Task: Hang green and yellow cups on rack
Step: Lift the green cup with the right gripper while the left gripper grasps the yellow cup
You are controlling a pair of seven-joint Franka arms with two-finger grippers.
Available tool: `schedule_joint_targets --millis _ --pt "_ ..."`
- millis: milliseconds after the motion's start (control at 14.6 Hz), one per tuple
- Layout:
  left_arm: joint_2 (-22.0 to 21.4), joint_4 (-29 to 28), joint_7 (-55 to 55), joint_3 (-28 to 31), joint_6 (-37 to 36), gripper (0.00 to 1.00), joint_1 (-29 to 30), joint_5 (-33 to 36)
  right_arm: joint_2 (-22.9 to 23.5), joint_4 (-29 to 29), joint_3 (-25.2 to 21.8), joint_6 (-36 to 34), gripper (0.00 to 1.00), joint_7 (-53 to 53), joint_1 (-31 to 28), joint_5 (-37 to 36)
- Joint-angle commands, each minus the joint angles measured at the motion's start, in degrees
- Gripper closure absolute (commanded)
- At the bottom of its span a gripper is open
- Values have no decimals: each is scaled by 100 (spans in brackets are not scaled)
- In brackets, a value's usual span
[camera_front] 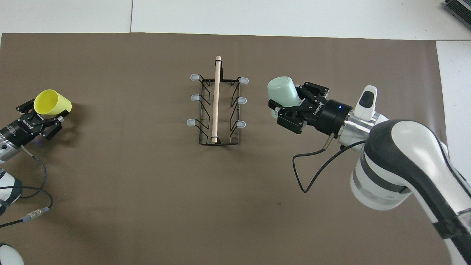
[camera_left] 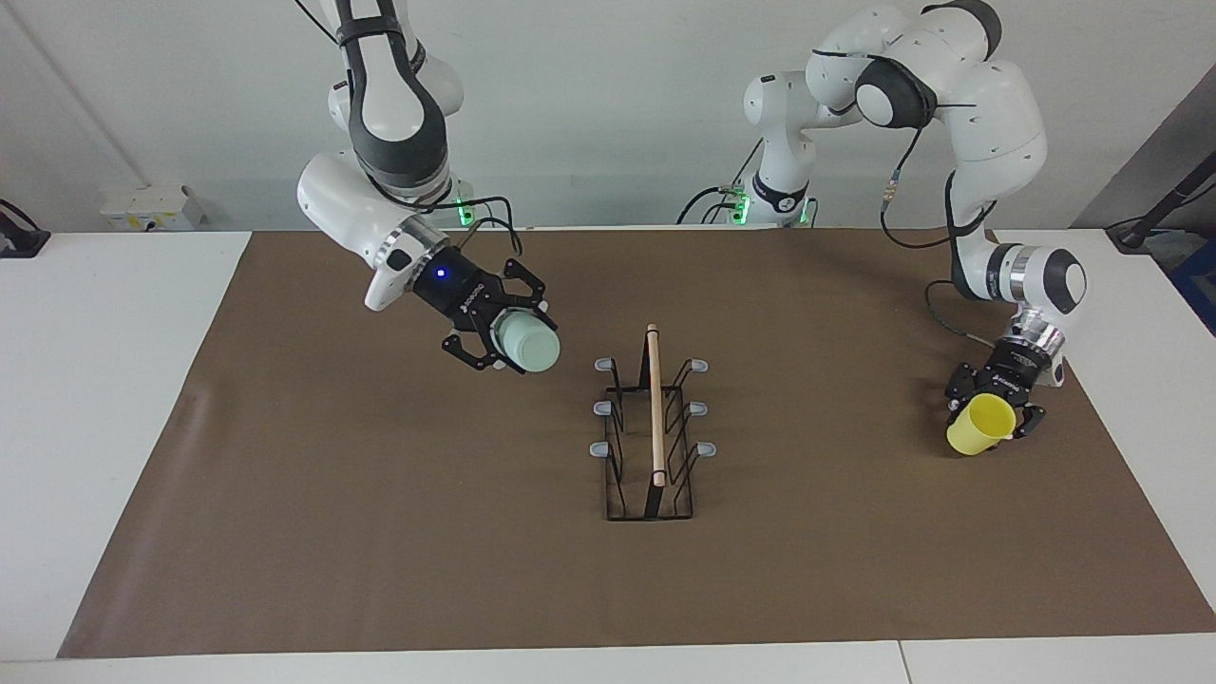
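Two grippers are carrying cups: right gripper [camera_left: 502, 340] clamping the green cup [camera_left: 528, 342], left gripper [camera_left: 994, 418] gripping the yellow cup [camera_left: 978, 425], both seemingly empty; the rack [camera_left: 652, 432] is standing bare between them.

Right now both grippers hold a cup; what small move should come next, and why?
Probably the right gripper should carry the green cup sideways toward the rack, lining its mouth up with a prong. It is the closer one, raised beside the rack, and all six prongs are free. The left gripper with the yellow cup is lower, over the mat.

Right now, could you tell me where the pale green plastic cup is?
The pale green plastic cup is held in the right claw, up in the air beside the black wire rack, toward the right arm's end of the table.
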Motion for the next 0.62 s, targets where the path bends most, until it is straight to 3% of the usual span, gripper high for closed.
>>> schedule_joint_targets --millis 0,137,342,548 --pt "-368 -15 -112 46 117 68 -4 39 -297 -506 -8 83 100 -1236 247 1562" --pt "-482 186 -122 107 73 68 40 468 -174 -524 -8 -4 100 -2011 327 2347" --pt "-736 468 -78 178 90 68 40 1154 54 -515 -8 -293 100 -2670 336 2830" --pt "-1071 732 -69 178 257 68 -39 1997 248 -506 -17 -654 100 -3541 599 3972"
